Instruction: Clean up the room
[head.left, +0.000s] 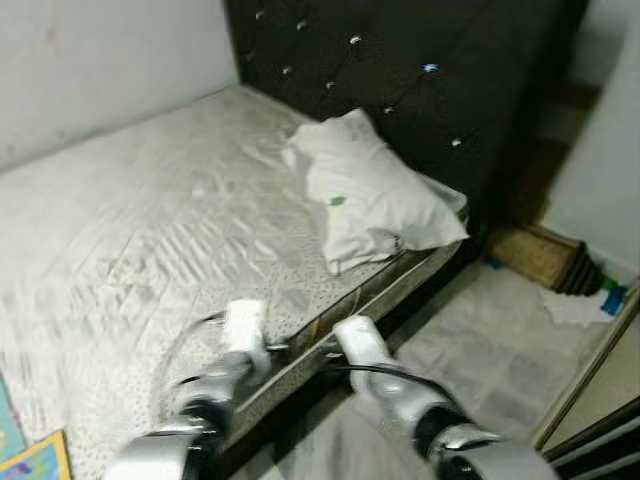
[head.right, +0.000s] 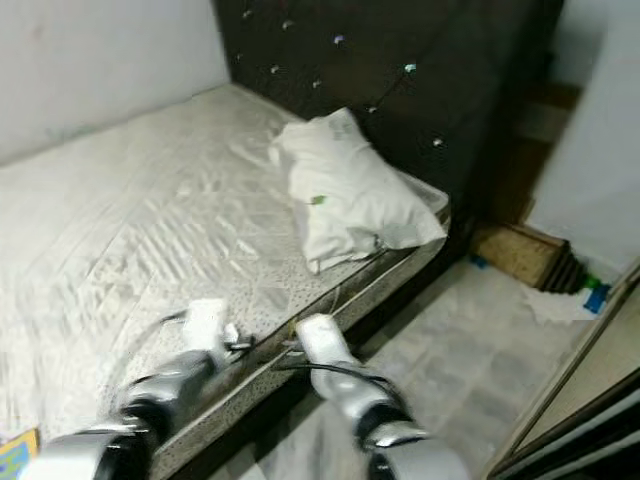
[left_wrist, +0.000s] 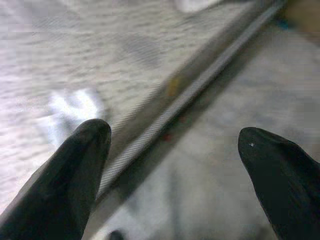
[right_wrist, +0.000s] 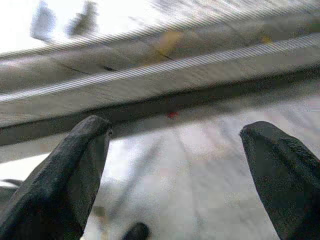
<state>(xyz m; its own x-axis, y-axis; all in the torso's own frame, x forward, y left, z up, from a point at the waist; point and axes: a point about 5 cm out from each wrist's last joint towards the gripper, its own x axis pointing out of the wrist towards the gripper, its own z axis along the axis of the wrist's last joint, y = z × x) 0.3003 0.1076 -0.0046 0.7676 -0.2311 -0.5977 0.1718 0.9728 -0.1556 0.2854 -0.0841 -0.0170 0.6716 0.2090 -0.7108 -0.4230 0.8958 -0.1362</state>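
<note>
One crumpled white pillow (head.left: 372, 195) lies against the dark headboard (head.left: 400, 70).

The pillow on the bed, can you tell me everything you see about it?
The pillow is white and soft-looking, in a wrinkled cloth case with a small green mark near its middle. It lies flat but askew on the mattress, at the head end, its top close to the dark buttoned headboard. One corner reaches the mattress edge. Nothing rests on it, and no gripper touches it.

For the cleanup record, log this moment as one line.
left hand: open, at mattress edge | right hand: open, at bed side | pillow: on mattress by headboard | holding: nothing
</note>
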